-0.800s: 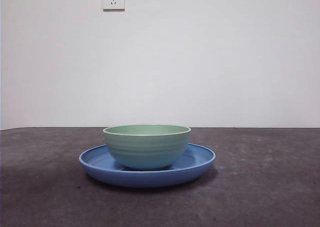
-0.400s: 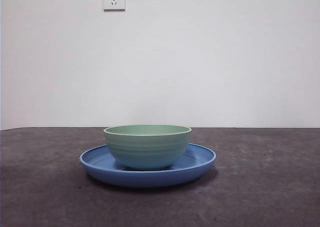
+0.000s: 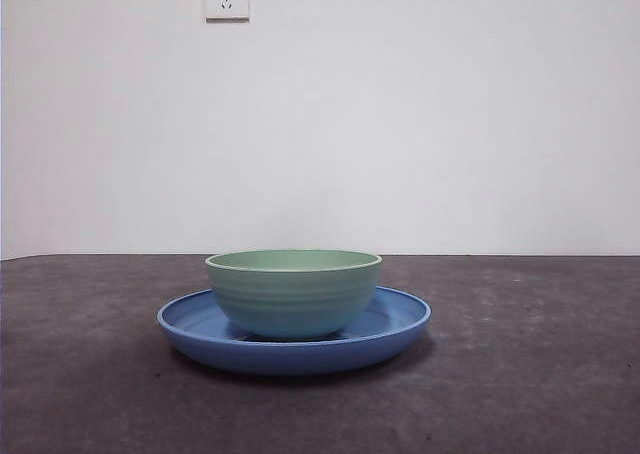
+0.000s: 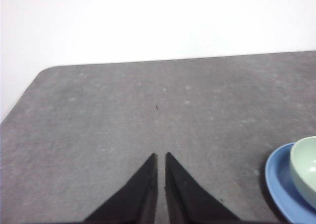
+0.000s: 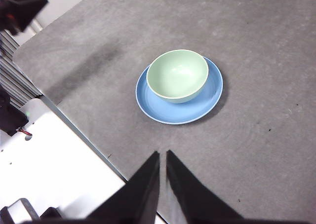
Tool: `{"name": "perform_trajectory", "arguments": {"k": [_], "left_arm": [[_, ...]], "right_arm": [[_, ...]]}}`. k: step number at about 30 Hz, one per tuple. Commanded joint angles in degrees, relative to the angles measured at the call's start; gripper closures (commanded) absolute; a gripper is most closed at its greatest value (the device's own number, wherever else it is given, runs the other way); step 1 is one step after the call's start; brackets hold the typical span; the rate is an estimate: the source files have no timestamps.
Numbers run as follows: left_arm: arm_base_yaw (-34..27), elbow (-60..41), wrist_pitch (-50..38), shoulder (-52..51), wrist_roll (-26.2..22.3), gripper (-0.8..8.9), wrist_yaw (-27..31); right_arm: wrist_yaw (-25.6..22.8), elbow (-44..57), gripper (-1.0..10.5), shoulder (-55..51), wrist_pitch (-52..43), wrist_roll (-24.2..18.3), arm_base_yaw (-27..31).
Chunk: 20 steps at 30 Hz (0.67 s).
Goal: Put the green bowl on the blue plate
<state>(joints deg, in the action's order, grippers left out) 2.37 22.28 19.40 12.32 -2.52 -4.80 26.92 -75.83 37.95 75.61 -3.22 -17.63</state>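
Ahead of the right pincer [image 5: 163, 157], whose jaws are pressing together on nothing, one green bowl [image 5: 177, 75] is sitting upright inside one blue plate [image 5: 160, 107] on the surface [image 5: 256, 135]; off to one side, the left pincer [image 4: 161, 160] is likewise closed, holding nothing

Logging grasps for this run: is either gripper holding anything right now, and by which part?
Nothing is held. The left gripper and right gripper are shut and empty; the green bowl sits on the blue plate.
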Motion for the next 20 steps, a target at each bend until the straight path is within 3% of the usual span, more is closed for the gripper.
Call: {"name": "perform_trajectory", "arguments": {"k": [1, 8, 20], "left_arm": [[0.0, -6.7, -6.0, -1.9, 0.1, 7.89, -0.1], [-0.1, -17.5, -8.0, -7.1, 4.8, 7.89, 1.0], [-0.1, -21.6, -8.4, -11.3, 4.3, 7.89, 5.1]], "right_arm": [[0.1, -1.0, 9.3, 0.1, -0.6, -0.4, -0.2], [0.1, -1.0, 9.3, 0.1, -0.6, -0.4, -0.2], [0.1, -1.0, 9.3, 0.1, -0.6, -0.4, -0.2]]}}
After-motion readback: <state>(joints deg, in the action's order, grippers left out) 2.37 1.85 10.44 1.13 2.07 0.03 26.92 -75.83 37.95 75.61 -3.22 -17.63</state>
